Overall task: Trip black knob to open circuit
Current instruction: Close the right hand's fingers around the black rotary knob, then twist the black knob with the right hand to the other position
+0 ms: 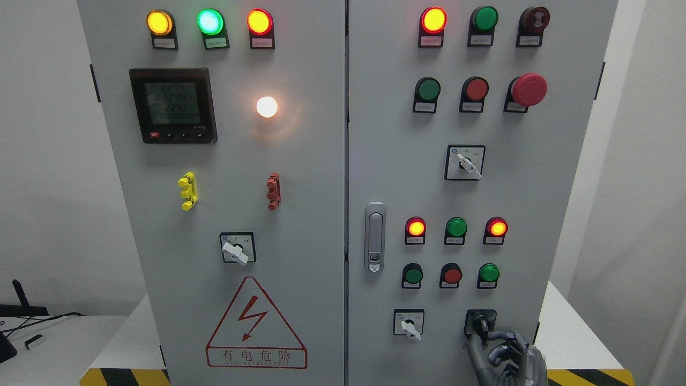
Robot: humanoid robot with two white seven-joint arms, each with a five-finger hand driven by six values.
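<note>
Right robot hand [509, 356], fingers curled, touches the black knob [481, 324] just above it from below. A firm grasp cannot be confirmed, and the knob apparently remains unturned; tripping is still to do.

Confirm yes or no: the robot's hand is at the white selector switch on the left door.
No. The right hand is at the black knob at the lower right of the right door, far from the white selector switch on the left door.
</note>
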